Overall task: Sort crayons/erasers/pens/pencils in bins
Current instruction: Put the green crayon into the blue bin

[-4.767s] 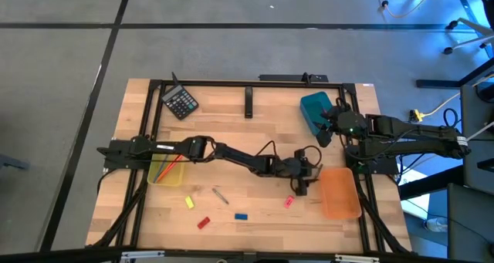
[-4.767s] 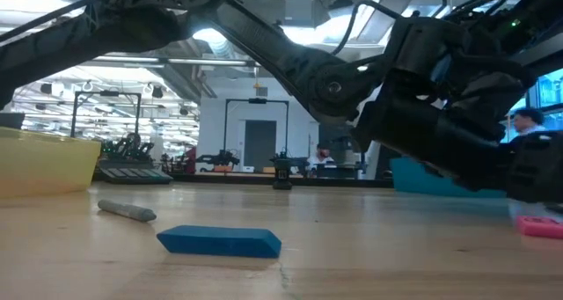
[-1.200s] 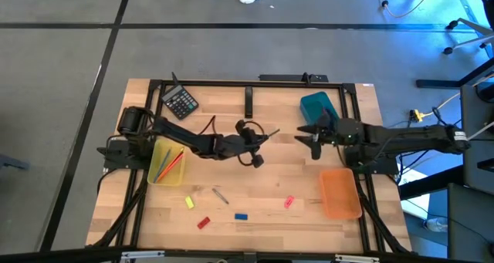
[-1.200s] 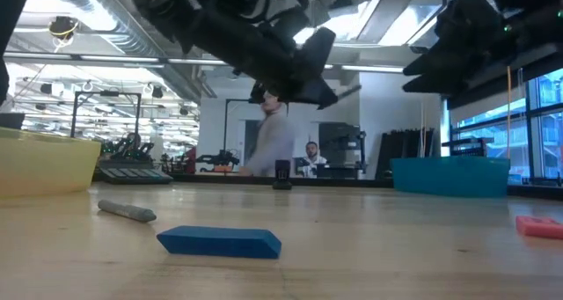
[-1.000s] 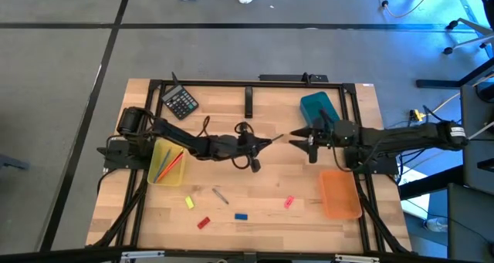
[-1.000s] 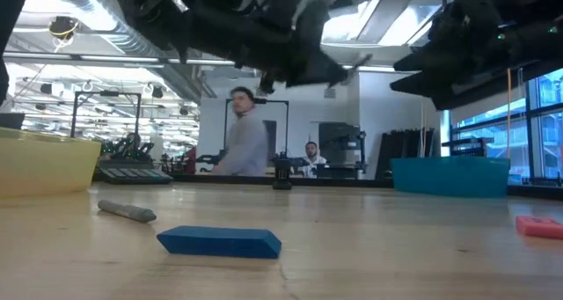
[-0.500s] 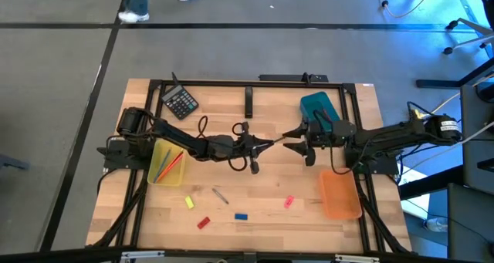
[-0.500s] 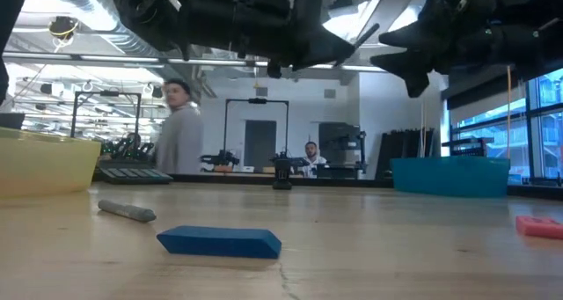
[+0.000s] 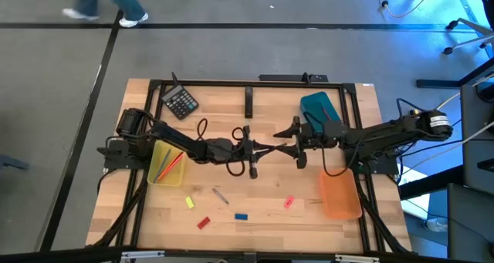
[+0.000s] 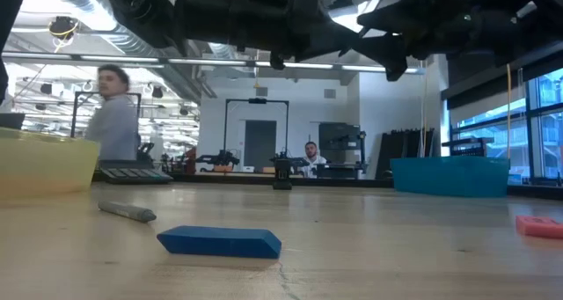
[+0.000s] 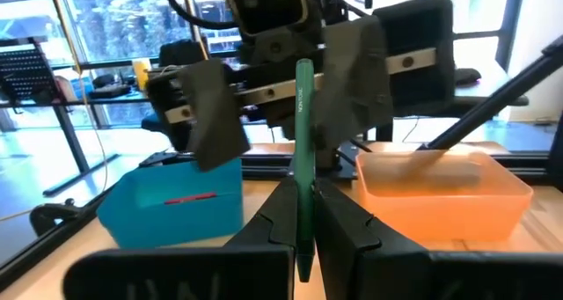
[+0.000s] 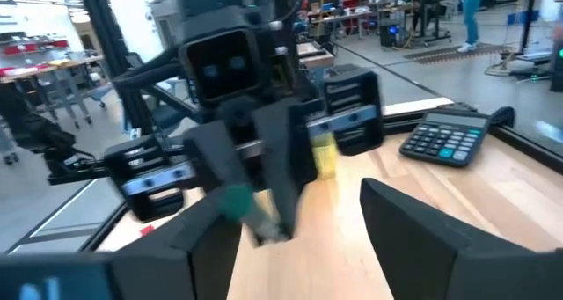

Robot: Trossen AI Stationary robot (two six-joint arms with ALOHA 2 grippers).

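Note:
My left gripper hangs over the table's middle, shut on a green pen that points toward the table's right. My right gripper faces it, open, with its fingers on either side of the pen's free end; I cannot see them touching it. On the table lie a yellow eraser, a red eraser, a blue eraser, a pink eraser and a grey stick. The yellow bin holds several sticks. The teal bin and orange bin stand at the right. My left gripper pinches the green pen near its rear end between its two fingers. The fingers come level from the table's left and lie along the pen. Most of the pen sticks out past the fingertips toward my right gripper, roughly level and lifted clear of the table.
A black calculator lies at the far left of the table. A black frame runs around the table's edges. A person walks through the room behind the table. Bare wood shows between the erasers and the orange bin.
My right gripper has moved toward the table's left, up to my left gripper, and its fingers now stand around the pen's free end. My left gripper has risen and shifted toward the left with the pen held level. The person behind the table has walked leftward.

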